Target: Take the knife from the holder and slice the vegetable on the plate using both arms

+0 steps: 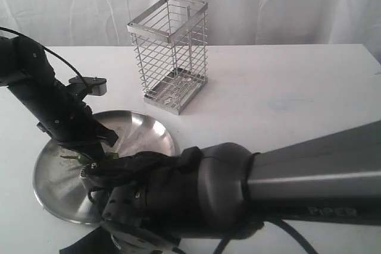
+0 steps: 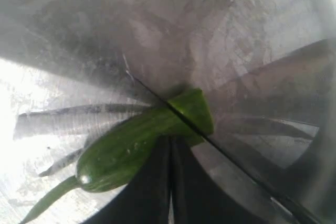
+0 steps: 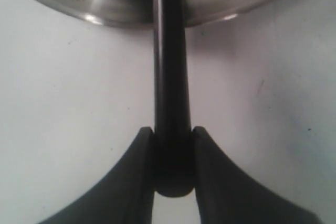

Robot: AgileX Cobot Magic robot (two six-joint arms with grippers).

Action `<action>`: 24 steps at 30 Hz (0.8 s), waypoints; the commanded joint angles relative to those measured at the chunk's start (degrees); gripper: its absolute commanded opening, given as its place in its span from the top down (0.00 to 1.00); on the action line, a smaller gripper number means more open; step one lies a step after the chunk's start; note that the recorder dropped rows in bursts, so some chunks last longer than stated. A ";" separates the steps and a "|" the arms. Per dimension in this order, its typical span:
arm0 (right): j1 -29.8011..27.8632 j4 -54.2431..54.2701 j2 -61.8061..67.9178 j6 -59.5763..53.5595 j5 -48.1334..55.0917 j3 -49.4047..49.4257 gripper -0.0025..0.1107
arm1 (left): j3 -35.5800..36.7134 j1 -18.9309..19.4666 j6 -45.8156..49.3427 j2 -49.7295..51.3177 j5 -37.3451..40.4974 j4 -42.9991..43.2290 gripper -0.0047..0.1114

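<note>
Slicing is under way: I am holding the slim all-black knife [image 3: 170, 103] by its handle in my right gripper [image 3: 172, 132], with the jaws clamped on both sides of it. I am laying its thin blade across the small glossy dark green chili pepper [image 2: 136, 148], near the end away from the stem. My left gripper [image 2: 170, 142] is pressing on the pepper with its fingers squeezed together, pinning it rather than closing around it.

The pepper is lying on the wide round plate of shiny brushed steel [image 1: 149, 132], at the near left of the white table [image 1: 286, 87]. The tall silver wire-grid basket [image 1: 172, 52] is standing empty at the far middle, so taking the knife out is done. I am judging the cut begun but not finished.

Only the left wrist view is showing blade meeting pepper. My arms are hiding that in the exterior view, and the right wrist view is showing just the handle and the plate's rim.
</note>
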 commanded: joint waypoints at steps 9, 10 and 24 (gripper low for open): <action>-3.32 10.03 2.43 -14.63 9.32 -5.03 0.98 | 0.69 -0.34 -0.11 1.84 0.72 -0.42 0.96; -3.32 12.25 2.43 -17.45 11.30 -5.03 0.98 | 0.69 -0.34 -0.11 1.84 0.72 -0.71 0.96; -3.98 21.02 1.79 -28.80 16.46 -8.79 0.98 | 0.69 -0.34 -0.11 1.84 0.56 -1.44 0.96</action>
